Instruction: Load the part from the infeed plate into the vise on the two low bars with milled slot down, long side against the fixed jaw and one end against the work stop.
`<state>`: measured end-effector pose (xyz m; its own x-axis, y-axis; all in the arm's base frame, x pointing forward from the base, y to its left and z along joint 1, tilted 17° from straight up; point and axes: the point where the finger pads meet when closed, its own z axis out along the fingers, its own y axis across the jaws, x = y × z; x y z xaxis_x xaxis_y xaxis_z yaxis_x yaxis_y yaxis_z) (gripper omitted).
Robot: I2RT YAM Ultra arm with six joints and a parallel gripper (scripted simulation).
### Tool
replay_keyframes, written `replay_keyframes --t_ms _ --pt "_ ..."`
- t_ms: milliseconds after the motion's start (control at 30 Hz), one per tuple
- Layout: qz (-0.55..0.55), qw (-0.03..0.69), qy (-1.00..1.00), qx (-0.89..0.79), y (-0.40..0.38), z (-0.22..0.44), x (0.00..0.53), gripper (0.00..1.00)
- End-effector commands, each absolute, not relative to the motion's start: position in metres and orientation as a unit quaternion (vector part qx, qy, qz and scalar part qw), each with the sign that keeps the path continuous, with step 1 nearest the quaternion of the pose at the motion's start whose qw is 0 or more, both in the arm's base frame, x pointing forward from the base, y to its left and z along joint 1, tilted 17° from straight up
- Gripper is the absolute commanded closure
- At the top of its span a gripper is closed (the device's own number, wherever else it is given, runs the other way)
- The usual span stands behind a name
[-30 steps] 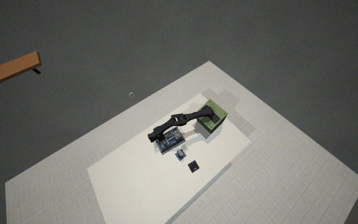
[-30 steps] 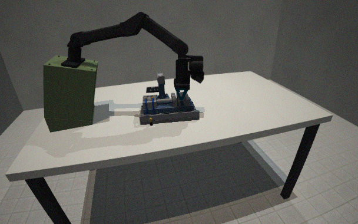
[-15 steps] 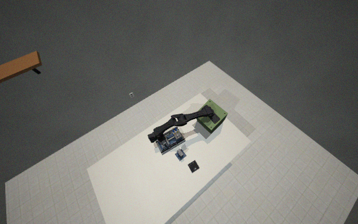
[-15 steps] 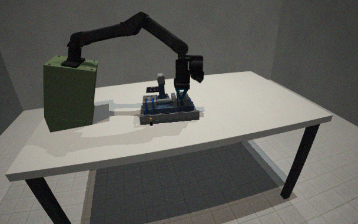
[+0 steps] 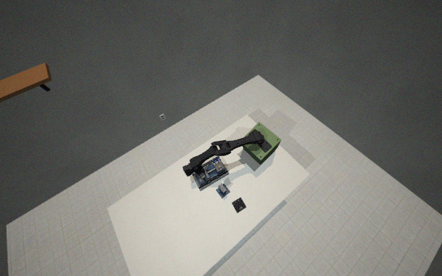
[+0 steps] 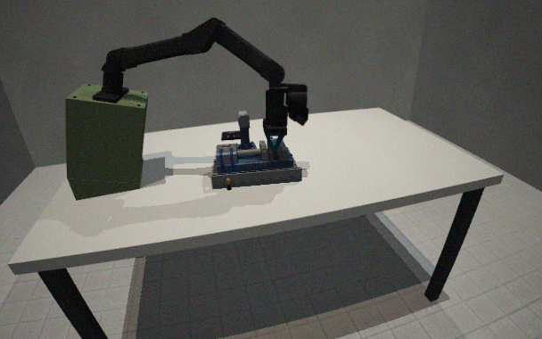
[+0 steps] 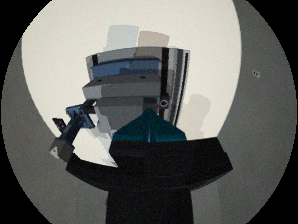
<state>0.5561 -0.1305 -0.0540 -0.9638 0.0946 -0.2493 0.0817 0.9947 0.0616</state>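
My gripper (image 6: 275,152) (image 7: 149,112) is shut and empty, its teal fingertips together, pointing down over the jaw area of the vise (image 5: 211,173) (image 6: 256,177). In the wrist view a grey jaw (image 7: 122,90) with two holes lies across the vise. A darker grey block-like shape (image 7: 116,113) lies beside this jaw, near the fingertips; it may be the part, but its slot and its seating cannot be made out. A small ring-shaped end (image 7: 163,103), perhaps the work stop, shows beside it. The dark infeed plate (image 5: 238,205) (image 6: 230,135) (image 7: 58,124) shows no block on it.
The V-block (image 5: 222,188) (image 6: 243,119) (image 7: 61,149) stands on a blue post beside the vise, between it and the infeed plate. The air cylinder (image 6: 227,154) is at the vise's left in the exterior view. The green pedestal (image 5: 268,147) (image 6: 104,143) carries the arm.
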Motion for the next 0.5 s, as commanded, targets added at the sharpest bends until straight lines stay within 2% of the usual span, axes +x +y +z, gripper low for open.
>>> replay_keyframes --t_ms 0,467 --pt "0.021 0.160 0.986 0.042 -0.1287 -0.0251 0.5681 1.00" --pt "0.022 0.166 0.985 0.040 -0.1245 -0.0214 0.5716 1.00"
